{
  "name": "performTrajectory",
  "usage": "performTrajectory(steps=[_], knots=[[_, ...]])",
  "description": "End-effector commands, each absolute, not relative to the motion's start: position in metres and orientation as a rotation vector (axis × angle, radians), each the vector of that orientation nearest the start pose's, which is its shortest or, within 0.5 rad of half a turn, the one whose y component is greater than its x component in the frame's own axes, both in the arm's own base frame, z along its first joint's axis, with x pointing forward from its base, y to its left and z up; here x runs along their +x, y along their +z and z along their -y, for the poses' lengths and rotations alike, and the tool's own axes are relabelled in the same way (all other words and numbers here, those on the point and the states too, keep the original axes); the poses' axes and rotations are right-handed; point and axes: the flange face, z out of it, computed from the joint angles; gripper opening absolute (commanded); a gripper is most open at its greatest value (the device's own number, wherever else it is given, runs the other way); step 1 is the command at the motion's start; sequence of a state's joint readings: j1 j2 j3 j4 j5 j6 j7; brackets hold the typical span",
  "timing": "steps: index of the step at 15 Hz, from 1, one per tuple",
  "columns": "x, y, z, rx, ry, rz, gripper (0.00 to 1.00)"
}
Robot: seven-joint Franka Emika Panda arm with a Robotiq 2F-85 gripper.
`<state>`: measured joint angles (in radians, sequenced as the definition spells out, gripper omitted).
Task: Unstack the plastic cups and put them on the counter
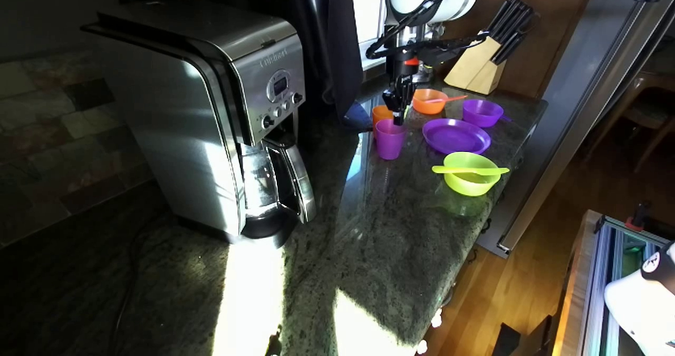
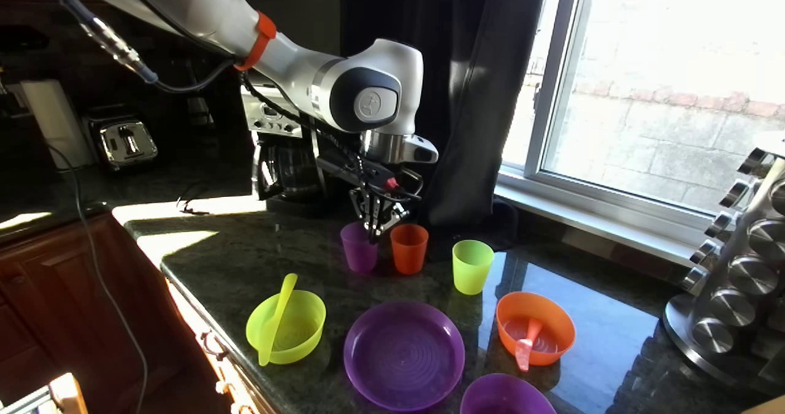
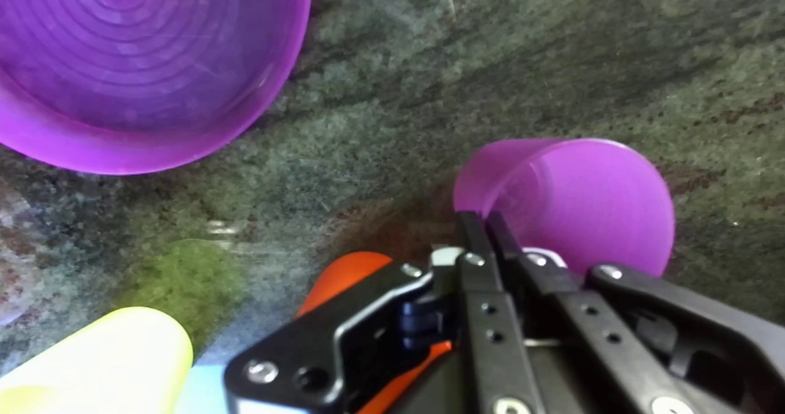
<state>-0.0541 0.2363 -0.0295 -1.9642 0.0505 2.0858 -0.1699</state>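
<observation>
The purple cup stands upright on the dark speckled counter (image 1: pixel 379 250) in both exterior views (image 1: pixel 389 144) (image 2: pixel 356 251); it also shows in the wrist view (image 3: pixel 604 199). My gripper (image 3: pixel 480 218) is shut on its rim, one finger inside and one outside. The gripper also shows in both exterior views (image 1: pixel 399 117) (image 2: pixel 373 236). The orange cup (image 2: pixel 409 251) stands upright close beside the purple one, partly hidden by the gripper in the wrist view (image 3: pixel 343 276). A yellow-green cup (image 2: pixel 471 270) stands apart, past the orange cup, and shows in the wrist view (image 3: pixel 104 359).
A purple plate (image 2: pixel 405 356), a yellow-green bowl (image 2: pixel 306 328) with a utensil across it, an orange bowl (image 2: pixel 552 316) with a spoon and a purple bowl (image 2: pixel 506 395) stand nearby. The coffee maker (image 1: pixel 200 124), knife block (image 1: pixel 474 66) and spice rack (image 2: pixel 730 279) are tall obstacles.
</observation>
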Motion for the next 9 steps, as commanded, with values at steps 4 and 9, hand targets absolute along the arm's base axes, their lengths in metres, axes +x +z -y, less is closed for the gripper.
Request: performTrajectory(steps=[4,9], knots=[[0.587,0.344,0.049,-3.07,0.145,0.083,0.46],[0.58,0.354,0.047,-3.048,0.134,0.07,0.84]])
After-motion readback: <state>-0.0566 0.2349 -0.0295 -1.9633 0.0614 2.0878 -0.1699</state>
